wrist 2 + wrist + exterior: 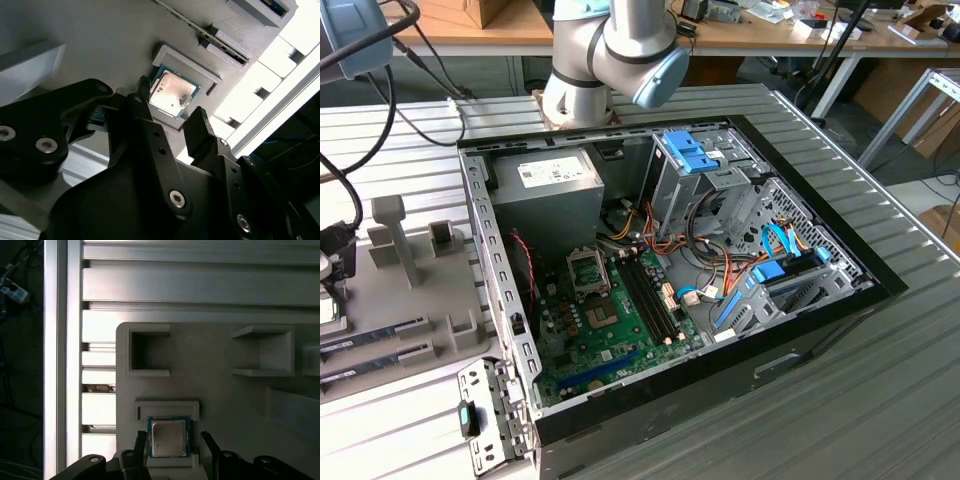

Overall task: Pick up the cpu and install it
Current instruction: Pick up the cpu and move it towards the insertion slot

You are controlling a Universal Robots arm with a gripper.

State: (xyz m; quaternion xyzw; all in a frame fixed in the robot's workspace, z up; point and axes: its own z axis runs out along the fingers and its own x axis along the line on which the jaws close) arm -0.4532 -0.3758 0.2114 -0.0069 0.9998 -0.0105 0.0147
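- The gripper (pixel 173 444) has its fingers (pixel 200 125) spread wide, flanking the cpu (pixel 169 436) without clamping it.
- The cpu lies flat in a raised-rim recess (pixel 167 405) of the grey holder tray (pixel 215 390).
- Bare tray surface lies beyond the rim.

One cpu (pixel 169 438), one pincer (pixel 171 104), perhaps two memory sticks (pixel 201 31).

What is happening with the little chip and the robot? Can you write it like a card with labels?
chip: small flat square silver-grey cpu with a thin green rim
chip place: lying flat in a recess of the grey moulded holder
tool: black two-fingered tool, open
tool place: one finger on each side of the cpu, not clamped on it
computer: open black computer case with a green motherboard inside
job so far: cpu not yet picked up
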